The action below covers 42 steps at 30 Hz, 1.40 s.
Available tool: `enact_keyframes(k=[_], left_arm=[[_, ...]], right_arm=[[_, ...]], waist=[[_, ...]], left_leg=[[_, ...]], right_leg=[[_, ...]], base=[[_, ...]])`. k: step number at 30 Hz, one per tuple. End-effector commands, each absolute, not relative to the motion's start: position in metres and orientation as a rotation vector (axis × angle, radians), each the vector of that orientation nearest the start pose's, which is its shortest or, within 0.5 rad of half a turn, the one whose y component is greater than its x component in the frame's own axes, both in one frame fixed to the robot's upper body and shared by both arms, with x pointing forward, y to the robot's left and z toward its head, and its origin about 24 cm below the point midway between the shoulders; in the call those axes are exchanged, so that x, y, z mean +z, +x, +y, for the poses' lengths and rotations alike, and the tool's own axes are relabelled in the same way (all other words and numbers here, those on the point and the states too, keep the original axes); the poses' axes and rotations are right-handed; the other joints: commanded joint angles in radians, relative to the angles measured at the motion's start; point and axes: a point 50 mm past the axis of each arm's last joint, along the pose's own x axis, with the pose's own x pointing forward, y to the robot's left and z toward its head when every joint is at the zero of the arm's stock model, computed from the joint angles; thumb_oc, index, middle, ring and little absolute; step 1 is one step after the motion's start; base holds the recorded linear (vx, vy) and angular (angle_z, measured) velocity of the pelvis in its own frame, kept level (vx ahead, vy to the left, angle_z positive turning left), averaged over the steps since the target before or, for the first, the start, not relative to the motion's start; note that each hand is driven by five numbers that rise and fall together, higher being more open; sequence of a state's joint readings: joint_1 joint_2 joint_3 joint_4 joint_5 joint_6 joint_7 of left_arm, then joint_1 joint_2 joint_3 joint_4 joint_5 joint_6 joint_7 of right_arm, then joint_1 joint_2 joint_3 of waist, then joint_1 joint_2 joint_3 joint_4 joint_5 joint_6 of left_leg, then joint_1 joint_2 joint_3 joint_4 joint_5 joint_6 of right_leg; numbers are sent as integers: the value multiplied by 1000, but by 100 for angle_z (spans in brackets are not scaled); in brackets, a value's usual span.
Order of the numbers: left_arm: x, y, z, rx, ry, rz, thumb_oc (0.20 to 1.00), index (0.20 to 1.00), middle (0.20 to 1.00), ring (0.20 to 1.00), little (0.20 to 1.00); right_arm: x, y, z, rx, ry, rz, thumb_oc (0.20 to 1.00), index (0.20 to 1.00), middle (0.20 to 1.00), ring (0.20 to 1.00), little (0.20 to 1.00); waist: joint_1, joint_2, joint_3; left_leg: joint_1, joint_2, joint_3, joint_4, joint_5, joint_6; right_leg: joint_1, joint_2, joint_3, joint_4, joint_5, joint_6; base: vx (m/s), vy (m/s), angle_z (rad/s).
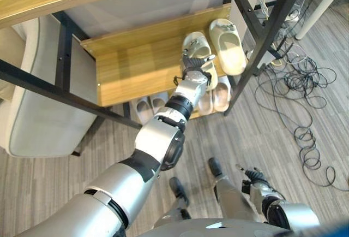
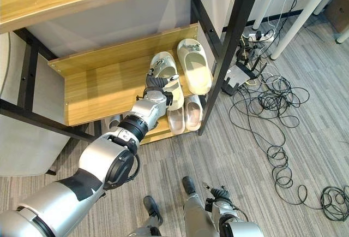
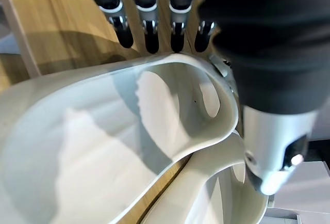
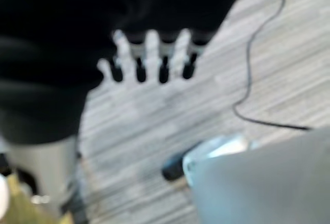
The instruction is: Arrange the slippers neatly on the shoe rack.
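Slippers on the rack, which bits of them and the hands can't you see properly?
- Slipper under the left hand: part of its middle and left side is covered by the hand in both eye views.
- Lower-shelf pale slippers: the middle shelf hides their toes.
- Slipper under the left hand: cut off by the left wrist view's edges.
- Right hand: blurred, so fingertip detail is lost.

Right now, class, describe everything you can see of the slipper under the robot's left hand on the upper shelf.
The slipper is cream-white, smooth and rubbery-looking, an open-backed slide with a broad strap over a hollow foot bed. It lies sole down on the wooden upper shelf, lengthways front to back, beside a matching second slipper towards the robot's right. The left hand is over its middle, at its left side, fingers reaching over the rim and the thumb on its other side.
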<state>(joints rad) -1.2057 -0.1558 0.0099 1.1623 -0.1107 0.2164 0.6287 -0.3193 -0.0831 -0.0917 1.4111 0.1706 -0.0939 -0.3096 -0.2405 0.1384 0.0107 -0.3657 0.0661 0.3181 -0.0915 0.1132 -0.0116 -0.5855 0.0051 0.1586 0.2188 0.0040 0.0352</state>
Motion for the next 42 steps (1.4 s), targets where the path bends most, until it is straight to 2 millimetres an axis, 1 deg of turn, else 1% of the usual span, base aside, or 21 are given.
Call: enact_keyframes(k=[1, 11, 19, 24, 25, 32, 38, 40, 42], left_arm=[[176, 395, -6, 197, 52, 191, 1000, 1000, 1000, 1000, 1000], [168, 392, -8, 211, 29, 241, 1000, 1000, 1000, 1000, 1000], [171, 393, -10, 198, 14, 225, 1000, 1000, 1000, 1000, 1000], [173, 391, -15, 169, -12, 207, 1000, 1000, 1000, 1000, 1000], [177, 389, -24, 114, -50, 170, 1000, 1000, 1000, 1000, 1000], [178, 385, -33, 62, -89, 149, 1000, 1000, 1000, 1000, 1000], [169, 384, -31, 77, -77, 167, 1000, 1000, 1000, 1000, 1000], [166, 385, -27, 103, -55, 172, 1000, 1000, 1000, 1000, 1000], [162, 388, -16, 152, -5, 167, 1000, 1000, 1000, 1000, 1000]], right_arm=[[-134, 192, -198, -442, -81, 1005, 1000, 1000, 1000, 1000, 1000], [-136, 188, -194, -434, -73, 1021, 1000, 1000, 1000, 1000, 1000], [-136, 188, -194, -431, -76, 1025, 1000, 1000, 1000, 1000, 1000], [-136, 189, -195, -431, -75, 1024, 1000, 1000, 1000, 1000, 1000], [-136, 188, -195, -429, -76, 1027, 1000, 1000, 1000, 1000, 1000], [-136, 189, -195, -431, -71, 1025, 1000, 1000, 1000, 1000, 1000], [-134, 194, -192, -425, -65, 1012, 1000, 1000, 1000, 1000, 1000], [-134, 195, -190, -421, -57, 1011, 1000, 1000, 1000, 1000, 1000], [-134, 195, -188, -422, -49, 1011, 1000, 1000, 1000, 1000, 1000]], waist=[[-10, 35, 32], [-22, 31, 19], [-25, 30, 14], [-27, 28, 13], [-28, 28, 13], [-29, 25, 10], [-28, 21, 6], [-26, 21, 3], [-24, 22, 1]], left_leg=[[90, -9, 4, 4, -77, -33], [88, -6, 3, 4, -81, -32], [90, -5, 10, 4, -83, -33], [90, -3, 11, 4, -82, -35], [89, -2, 8, 4, -81, -36], [87, -2, 5, 4, -80, -37], [81, -3, 8, 4, -80, -36], [79, -3, 10, 4, -81, -35], [79, -3, 10, 4, -81, -35]], right_leg=[[37, 66, 35, -61, 52, -43], [34, 73, 36, -60, 53, -47], [31, 76, 41, -61, 55, -48], [32, 77, 43, -61, 55, -48], [33, 76, 39, -63, 56, -48], [32, 75, 39, -63, 59, -48], [23, 75, 42, -64, 66, -47], [21, 75, 42, -67, 69, -46], [21, 74, 42, -70, 70, -46]], base=[[0, 0, 0], [0, 0, 0], [0, -1, 0], [0, 0, 0], [0, 0, 0], [0, 0, 0], [0, 0, 0], [0, 0, 0], [0, 0, 0]])
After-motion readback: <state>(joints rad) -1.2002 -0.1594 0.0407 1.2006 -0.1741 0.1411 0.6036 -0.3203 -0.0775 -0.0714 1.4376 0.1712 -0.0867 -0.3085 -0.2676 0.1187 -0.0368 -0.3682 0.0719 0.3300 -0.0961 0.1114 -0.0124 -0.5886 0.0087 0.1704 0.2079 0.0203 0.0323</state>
